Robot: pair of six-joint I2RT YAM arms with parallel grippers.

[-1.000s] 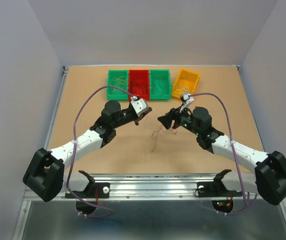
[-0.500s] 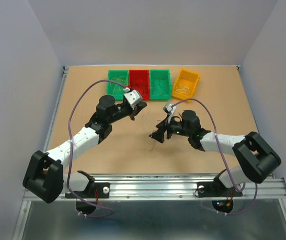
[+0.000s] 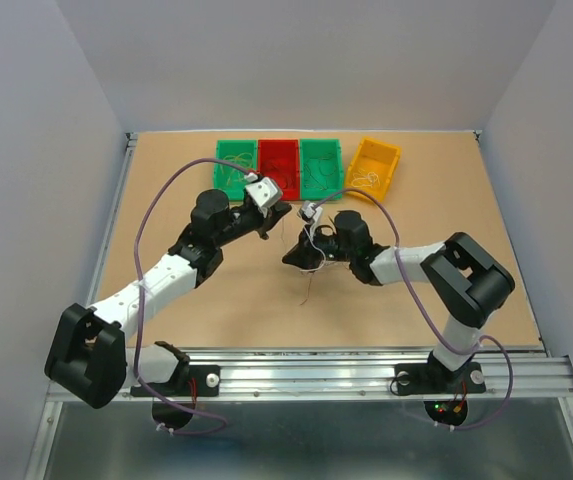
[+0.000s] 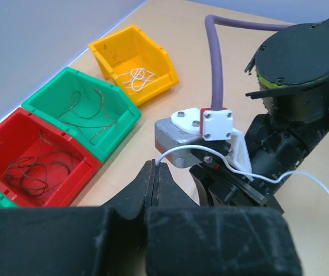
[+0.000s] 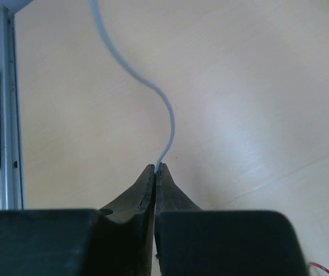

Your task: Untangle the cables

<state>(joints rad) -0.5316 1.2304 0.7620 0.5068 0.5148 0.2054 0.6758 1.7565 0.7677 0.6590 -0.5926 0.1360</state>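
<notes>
My left gripper is shut on one end of a thin white cable. From there the cable runs right across the right arm's wrist and ends loose. My right gripper is shut too, pinching a white cable that curves up and away over the table. In the top view the left gripper and the right gripper sit close together at mid-table. A few thin brown and orange cables trail on the board just below the right gripper.
A row of bins stands at the back: green, red, green and yellow, each holding loose wires. Thick purple arm cables arc above both arms. The metal rail runs along the near edge.
The right arm swung left toward the left gripper and its jaws went from open to shut on the white cable. The left gripper drew back slightly up-left, still shut.
</notes>
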